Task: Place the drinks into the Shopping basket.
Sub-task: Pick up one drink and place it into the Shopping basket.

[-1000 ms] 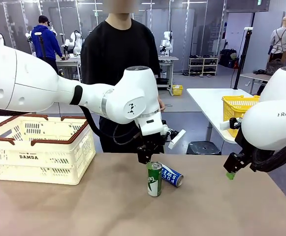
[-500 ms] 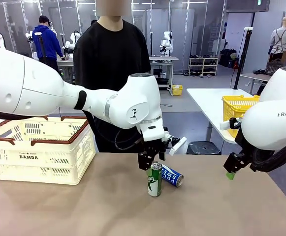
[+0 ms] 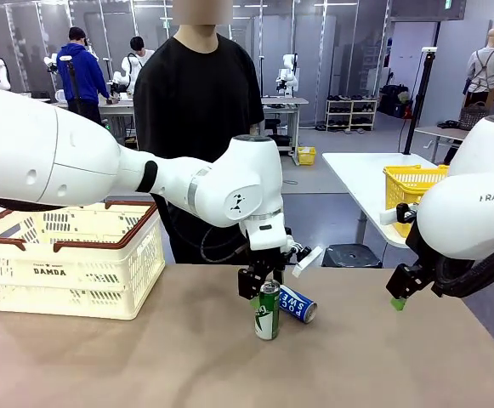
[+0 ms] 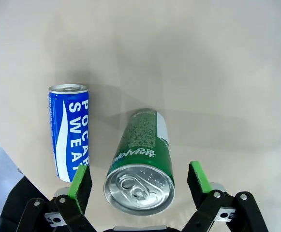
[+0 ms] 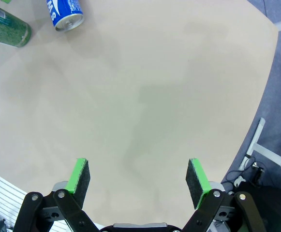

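The green drink can [image 3: 266, 314] stands upright mid-table, and the blue one [image 3: 298, 304] lies on its side just right of it. My left gripper [image 3: 258, 286] hangs open right above the green can. In the left wrist view its green pads [image 4: 81, 181] stand on either side of the green can's top [image 4: 139, 189] with gaps on both sides, and the blue can [image 4: 68, 131] lies beside it. The cream Shopping basket [image 3: 68, 259] sits at the table's left. My right gripper [image 3: 399, 294] hovers open over bare table at the right; its wrist view shows the green can [image 5: 7, 29] and blue can [image 5: 65, 13] far off.
A person in black stands behind the far edge, directly beyond the cans. A yellow mesh basket [image 3: 412, 183] rests on a separate white table at the back right. The table edge [image 5: 271, 63] runs near my right gripper [image 5: 138, 180].
My left gripper has dropped lower and slightly right, coming down around the top of the green can. The right arm has held still. The person has shifted a little.
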Controlling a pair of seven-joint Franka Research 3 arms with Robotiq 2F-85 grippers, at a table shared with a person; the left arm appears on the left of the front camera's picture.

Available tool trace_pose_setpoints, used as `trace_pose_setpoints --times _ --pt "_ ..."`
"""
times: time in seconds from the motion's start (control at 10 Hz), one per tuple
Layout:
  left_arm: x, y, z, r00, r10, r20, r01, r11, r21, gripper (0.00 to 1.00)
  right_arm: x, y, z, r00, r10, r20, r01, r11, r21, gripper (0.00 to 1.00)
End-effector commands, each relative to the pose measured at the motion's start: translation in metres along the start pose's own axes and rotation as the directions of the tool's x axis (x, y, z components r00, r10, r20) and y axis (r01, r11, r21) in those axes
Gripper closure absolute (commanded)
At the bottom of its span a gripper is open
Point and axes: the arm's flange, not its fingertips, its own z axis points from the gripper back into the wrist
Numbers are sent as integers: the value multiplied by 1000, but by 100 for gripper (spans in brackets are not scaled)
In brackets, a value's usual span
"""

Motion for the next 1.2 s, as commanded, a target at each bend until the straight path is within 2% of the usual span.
trace_pose_setpoints --times 0.0,0.3,1.1 --pt "4 9 -4 999 38 -32 -38 999 -19 0 -2 -1 0 1000 5 -3 -5 1000 -3 0" --pt "4 9 -11 997 38 -68 -40 999 -26 0 -2 -1 0 1000 5 -3 -5 1000 -3 0" --pt "3 -6 -7 998 41 -50 -43 998 -36 79 -2 -1 0 1000 5 -3 -5 1000 -3 0"
